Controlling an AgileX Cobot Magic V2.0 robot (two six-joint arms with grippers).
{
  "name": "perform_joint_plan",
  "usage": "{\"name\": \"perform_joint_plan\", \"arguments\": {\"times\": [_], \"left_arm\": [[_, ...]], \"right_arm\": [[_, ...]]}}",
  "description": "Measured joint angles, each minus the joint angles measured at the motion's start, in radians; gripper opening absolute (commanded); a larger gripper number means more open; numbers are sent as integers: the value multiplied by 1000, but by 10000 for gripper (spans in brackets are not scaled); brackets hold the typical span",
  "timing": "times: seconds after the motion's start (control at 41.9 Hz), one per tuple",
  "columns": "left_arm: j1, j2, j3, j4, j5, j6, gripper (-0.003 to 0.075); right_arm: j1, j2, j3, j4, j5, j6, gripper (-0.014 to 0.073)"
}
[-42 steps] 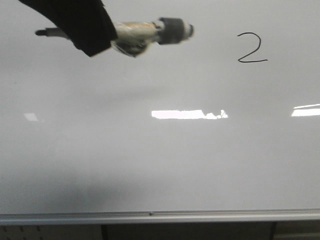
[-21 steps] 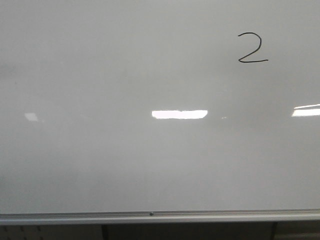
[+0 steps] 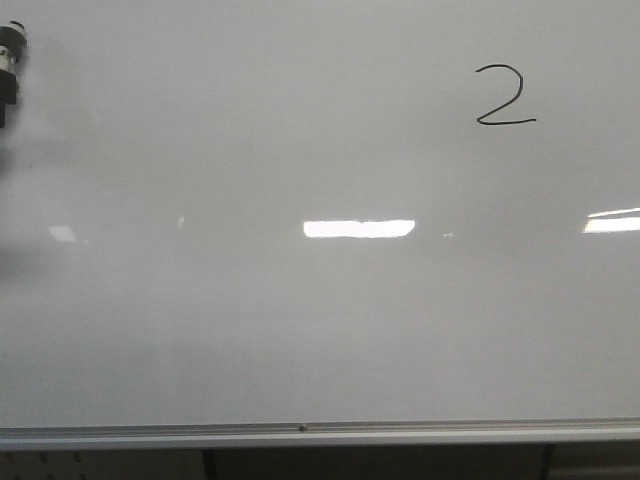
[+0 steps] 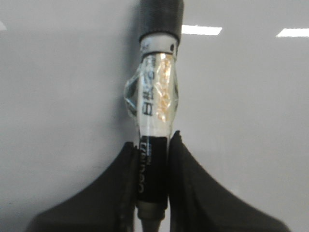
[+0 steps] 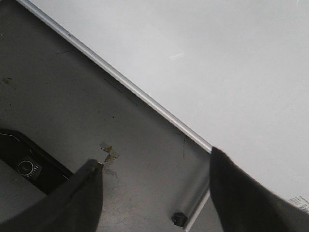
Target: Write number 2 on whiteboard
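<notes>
One digit is on the whiteboard (image 3: 300, 320) now: the 2 (image 3: 505, 96) stands complete, with curved top and flat base stroke, far across the board from your left gripper (image 4: 153, 145). I judge the writing as done, so what remains for you is only to park the arms. The left gripper is clenched on the marker (image 4: 155, 111), its two fingers pressing the dark lower part of the barrel from both sides. This grip near one end leaves the long body free ahead of the fingers, and the grey end points away from the wrist. In the front view only a small dark piece of the marker (image 3: 8, 75) shows at the board's edge, well apart from the 2, so it does not threaten to smear the ink. Your right gripper (image 5: 154, 193) is released, jaws wide with nothing between them, over the dark surface beside the rail (image 5: 125, 82); it has no work here.
</notes>
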Motion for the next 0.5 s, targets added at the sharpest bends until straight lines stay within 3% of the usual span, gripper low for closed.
{"name": "perform_joint_plan", "arguments": {"times": [0.262, 0.382, 0.501], "left_arm": [[0, 78, -73, 43, 49, 13, 405], [0, 56, -73, 49, 134, 13, 410], [0, -94, -99, 49, 366, 13, 410]], "right_arm": [[0, 0, 0, 0, -11, 0, 497], [0, 0, 0, 0, -21, 0, 497], [0, -13, 0, -7, -21, 56, 497]]}}
